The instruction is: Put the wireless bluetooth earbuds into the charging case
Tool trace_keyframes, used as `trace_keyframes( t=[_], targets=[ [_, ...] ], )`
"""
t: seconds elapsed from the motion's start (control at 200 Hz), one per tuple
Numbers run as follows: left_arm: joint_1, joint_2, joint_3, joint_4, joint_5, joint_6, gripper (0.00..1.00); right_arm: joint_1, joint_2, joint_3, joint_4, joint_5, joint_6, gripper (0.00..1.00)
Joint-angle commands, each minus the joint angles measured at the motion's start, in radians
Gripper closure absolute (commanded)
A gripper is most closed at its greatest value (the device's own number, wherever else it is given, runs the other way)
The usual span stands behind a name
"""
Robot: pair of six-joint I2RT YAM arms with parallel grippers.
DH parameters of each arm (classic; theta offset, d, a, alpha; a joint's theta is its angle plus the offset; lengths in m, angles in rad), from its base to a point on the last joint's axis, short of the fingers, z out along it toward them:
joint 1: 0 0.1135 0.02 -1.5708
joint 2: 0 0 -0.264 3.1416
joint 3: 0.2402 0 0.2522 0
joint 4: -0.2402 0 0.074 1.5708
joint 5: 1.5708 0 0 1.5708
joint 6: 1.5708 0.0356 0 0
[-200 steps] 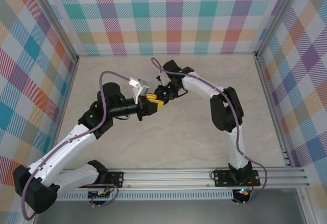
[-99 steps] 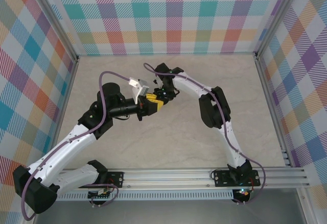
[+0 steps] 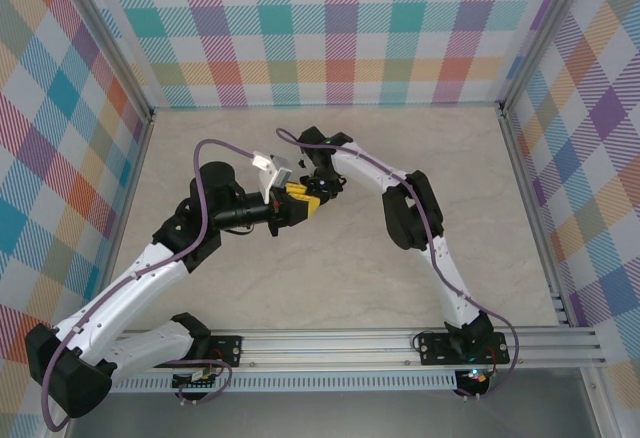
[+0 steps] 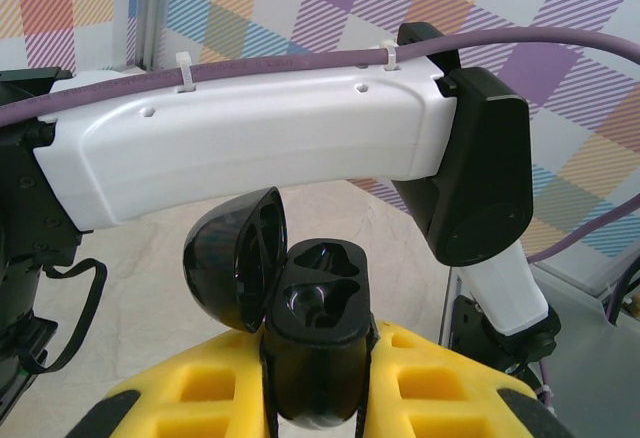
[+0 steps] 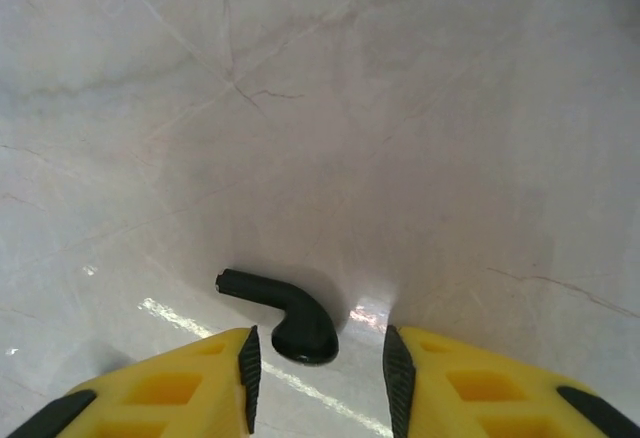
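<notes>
Black charging case (image 4: pixel 318 303) pinched by left gripper (image 4: pixel 318 398), lid flipped open, right gripper (image 5: pixel 320 363) held spread, black earbud (image 5: pixel 292 320) laid on table (image 5: pixel 300 108) between its tips, ungripped.

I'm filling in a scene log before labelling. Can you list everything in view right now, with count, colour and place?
charging case: one, black, lid open, clamped between the left gripper's fingers; both sockets look empty
earbud: one, black, lying on the table between the right gripper's fingers, apart from both
table: one, pale marbled, under everything
walls: three, multicoloured plaid, around the table
rail: one, silver, along the table's near edge
cables: two, purple, one along each arm
left arm: one, white and black, based on the rail
right arm: one, white and black, based on the rail
left gripper: one, yellow fingers, shut on the case
right gripper: one, yellow fingers, open around the earbud
</notes>
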Motion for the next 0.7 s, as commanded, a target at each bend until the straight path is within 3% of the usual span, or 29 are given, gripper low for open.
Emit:
trace_keyframes(
  t=[0.0,0.31,0.7],
  targets=[
    [-0.016,-0.025,-0.011,0.009,0.009,-0.004,0.81,0.011,0.034,0.020,-0.061,0.054,-0.022,0.64],
    [-0.016,-0.021,-0.013,0.007,0.007,-0.007,0.81,0.011,0.005,-0.024,-0.041,0.082,-0.068,0.73],
    [-0.016,-0.015,-0.015,0.010,0.011,-0.010,0.81,-0.029,-0.197,-0.339,0.075,0.082,-0.241,0.76]
  ],
)
